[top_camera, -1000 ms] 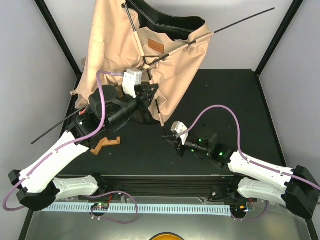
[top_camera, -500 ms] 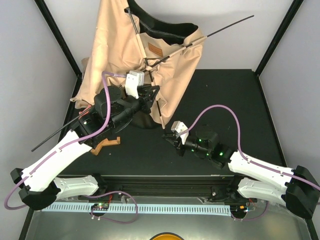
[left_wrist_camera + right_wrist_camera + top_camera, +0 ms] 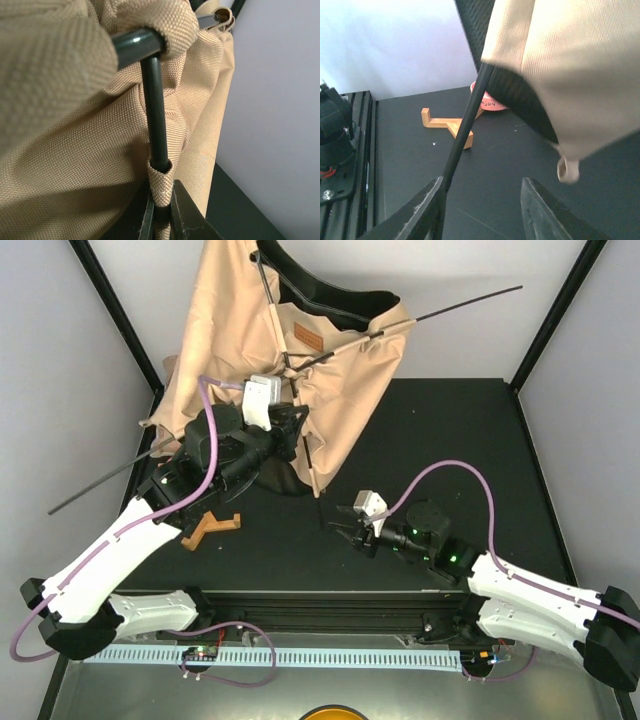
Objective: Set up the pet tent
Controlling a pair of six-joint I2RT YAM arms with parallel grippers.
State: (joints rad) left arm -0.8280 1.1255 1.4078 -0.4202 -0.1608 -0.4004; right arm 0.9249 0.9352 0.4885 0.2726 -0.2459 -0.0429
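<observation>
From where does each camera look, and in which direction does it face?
Top external: above and behind the arms, looking down on the black table and tan canvas pet tent; both arms, left gripper and right gripper show.
Left wrist: on the left arm, close against the tent fabric; its shut fingertips pinch a thin black pole.
Right wrist: low over the table, facing the tent's edge; open fingers show.
Top and right wrist share the orange angular bracket.

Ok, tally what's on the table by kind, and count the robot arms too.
Pet tent: 1
Orange wooden bracket: 1
Pink item, mostly hidden behind the tent: 1
Robot arms, left and right: 2
Total: 5
</observation>
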